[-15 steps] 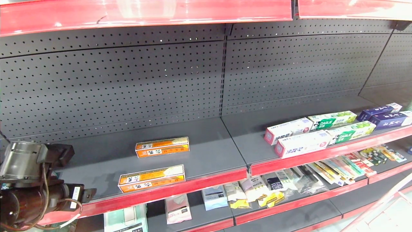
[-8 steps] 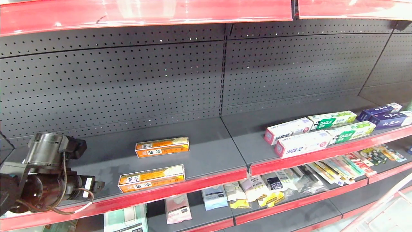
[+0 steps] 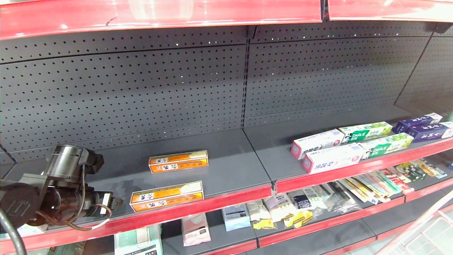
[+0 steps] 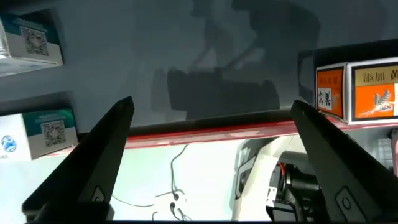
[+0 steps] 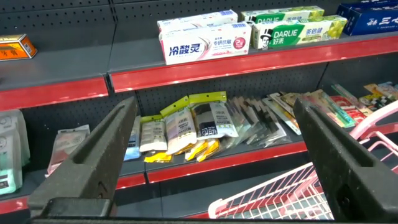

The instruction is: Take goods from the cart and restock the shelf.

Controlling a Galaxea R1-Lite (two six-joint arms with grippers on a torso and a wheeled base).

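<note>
A: Goods first. Position, axis?
B: Front orange box (image 3: 166, 196) lies flat on the shelf (image 3: 230, 159), tight to the red front edge of the left bay. Its long axis runs along that edge, right end a shade farther back. Rear orange box (image 3: 178, 161) sits behind it at mid-depth, apart, same heading.
A: Right bay?
B: White boxes (image 3: 331, 157), green boxes (image 3: 385, 144) and blue boxes (image 3: 428, 131), two rows deep at the front edge. They lie end to end, long axes along the edge.
A: Left arm?
B: Left arm (image 3: 67, 193) is at the left bay's front left corner, wrist about level with the lip. Left gripper (image 4: 212, 102) hangs over the front lip, fingers spread wide, nothing between them. The front orange box's end is near one finger, not touching.
A: Right side?
B: Right gripper (image 5: 214, 101) is likewise spread and empty. It faces the shelf front, well back from it. Cart (image 5: 280, 193), pink wire, stands before the right bay's lower shelves.
</note>
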